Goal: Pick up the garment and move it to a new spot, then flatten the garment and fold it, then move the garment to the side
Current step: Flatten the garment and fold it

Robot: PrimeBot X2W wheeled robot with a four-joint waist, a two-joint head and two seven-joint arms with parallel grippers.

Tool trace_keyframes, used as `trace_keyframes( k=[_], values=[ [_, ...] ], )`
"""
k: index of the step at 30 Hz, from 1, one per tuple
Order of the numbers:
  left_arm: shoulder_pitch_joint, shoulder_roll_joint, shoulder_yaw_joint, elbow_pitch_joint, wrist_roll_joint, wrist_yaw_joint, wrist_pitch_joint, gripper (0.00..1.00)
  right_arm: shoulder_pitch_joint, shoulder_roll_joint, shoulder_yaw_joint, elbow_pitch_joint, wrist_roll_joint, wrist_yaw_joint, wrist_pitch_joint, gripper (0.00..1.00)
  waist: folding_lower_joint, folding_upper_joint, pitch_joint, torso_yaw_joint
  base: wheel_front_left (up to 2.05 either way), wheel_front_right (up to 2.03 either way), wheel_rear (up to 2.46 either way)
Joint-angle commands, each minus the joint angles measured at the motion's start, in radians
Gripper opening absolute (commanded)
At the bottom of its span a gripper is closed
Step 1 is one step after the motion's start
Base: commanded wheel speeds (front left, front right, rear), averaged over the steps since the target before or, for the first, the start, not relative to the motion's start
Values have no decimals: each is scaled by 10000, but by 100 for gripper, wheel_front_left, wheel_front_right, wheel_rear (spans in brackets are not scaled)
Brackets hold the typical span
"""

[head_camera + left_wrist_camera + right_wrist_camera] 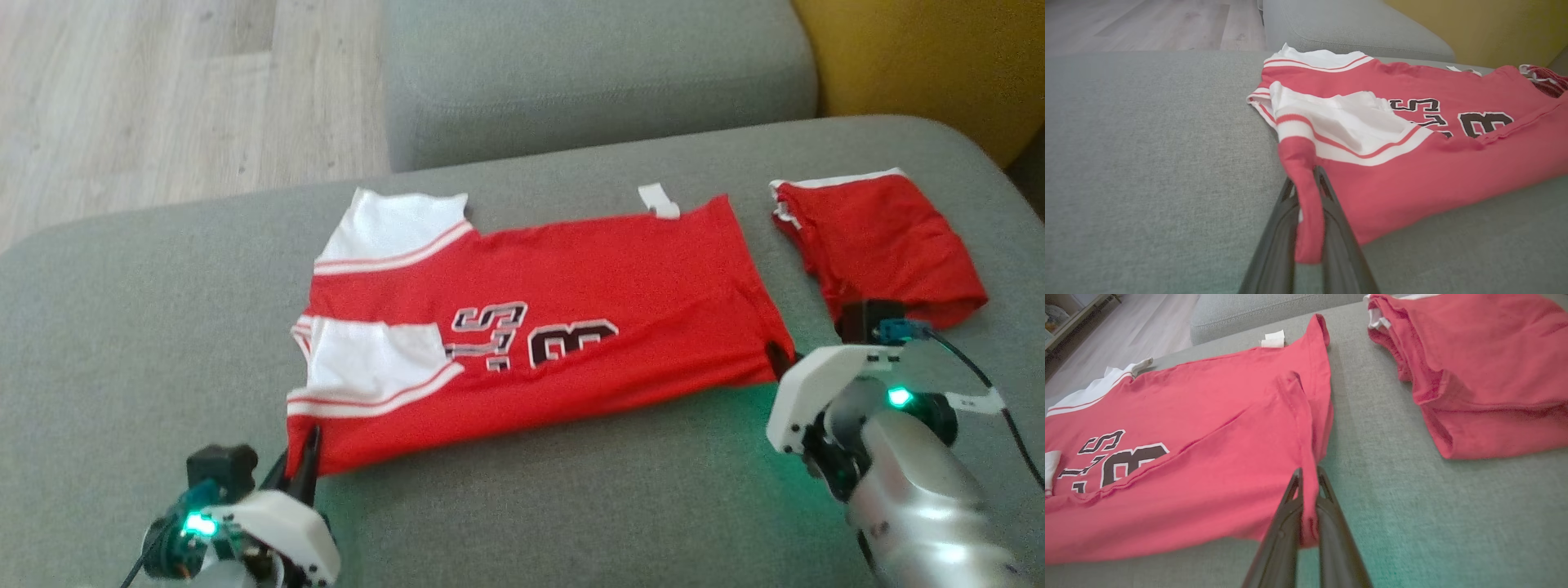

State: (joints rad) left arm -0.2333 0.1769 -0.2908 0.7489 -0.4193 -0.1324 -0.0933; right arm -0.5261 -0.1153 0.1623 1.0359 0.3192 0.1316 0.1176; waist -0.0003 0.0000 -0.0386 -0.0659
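A red jersey (pixel 571 327) lies on a grey sofa (pixel 122 327). The left gripper (pixel 1308 173) and right gripper (pixel 1308 473) each clamp one corner.

I work in what looks like a home living room: a red garment (pixel 571 327) spread on a grey fabric sofa (pixel 122 327), pale plank floor (pixel 163 98) behind.

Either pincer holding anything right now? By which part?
Both hold the red-and-white numbered cloth jersey: left pincer its near sleeve-end corner, right pincer its near hem-end corner.
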Motion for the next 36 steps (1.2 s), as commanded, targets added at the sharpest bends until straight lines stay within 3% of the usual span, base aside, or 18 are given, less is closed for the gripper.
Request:
trace_keyframes(
  k=[1, 11, 12, 13, 15, 16, 17, 18, 25, 32, 36],
  values=[
    [-147, 375, 262, -472, -143, 20, 123, 0, -49, -210, 347, -549, 250, -9, 168, 0, 3, 0, -167, -61, 0, 0, 0],
    [1054, 1017, 1, -2499, -720, 154, 1765, 0, 1625, -1261, 757, -3118, 1610, -9, 1716, 0, 3, 0, -351, -95, 0, 0, 0],
    [1119, 1021, -3, -2647, -733, 214, 1842, 0, 1729, -1272, 657, -3304, 1631, -9, 1725, 30, 3, 0, -338, -105, 0, 0, 0],
    [1178, 1011, -4, -2777, -756, 274, 1919, 0, 1826, -1259, 563, -3479, 1636, -9, 1729, 98, 3, 0, -322, -113, 0, 0, 0],
    [1233, 981, 15, -2881, -819, 334, 2013, 0, 1921, -1210, 445, -3617, 1682, -9, 1768, 100, 3, 0, -306, -121, 0, 0, 0],
    [1271, 959, 33, -2983, -867, 393, 2086, 39, 2002, -1152, 345, -3772, 1731, -9, 1780, 100, 3, 0, -286, -129, 0, 0, 0],
    [1295, 957, 39, -3088, -880, 444, 2129, 84, 2076, -1073, 237, -3927, 1828, -9, 1767, 100, 3, 0, -264, -139, 0, 0, 0],
    [1308, 959, 58, -3190, -879, 511, 2124, 100, 2137, -1025, 151, -4081, 1889, -9, 1715, 100, 3, 0, -239, -144, 0, 0, 0],
    [878, 820, 430, -3825, -717, 1012, 969, 100, 2322, -947, -322, -5026, 1481, -9, -45, 100, 3, 0, -27, -58, 0, 0, 0],
    [385, 513, 787, -4099, -489, 1063, -1230, 100, 2222, -502, -310, -5812, 954, -9, -2638, 100, 3, 0, 212, -76, 0, 0, 0],
    [216, 220, 1164, -4315, -419, 1016, -1637, 100, 2180, -190, -494, -6015, 592, -9, -3524, 100, 3, 0, 374, -137, 0, 0, 0]
  ],
)
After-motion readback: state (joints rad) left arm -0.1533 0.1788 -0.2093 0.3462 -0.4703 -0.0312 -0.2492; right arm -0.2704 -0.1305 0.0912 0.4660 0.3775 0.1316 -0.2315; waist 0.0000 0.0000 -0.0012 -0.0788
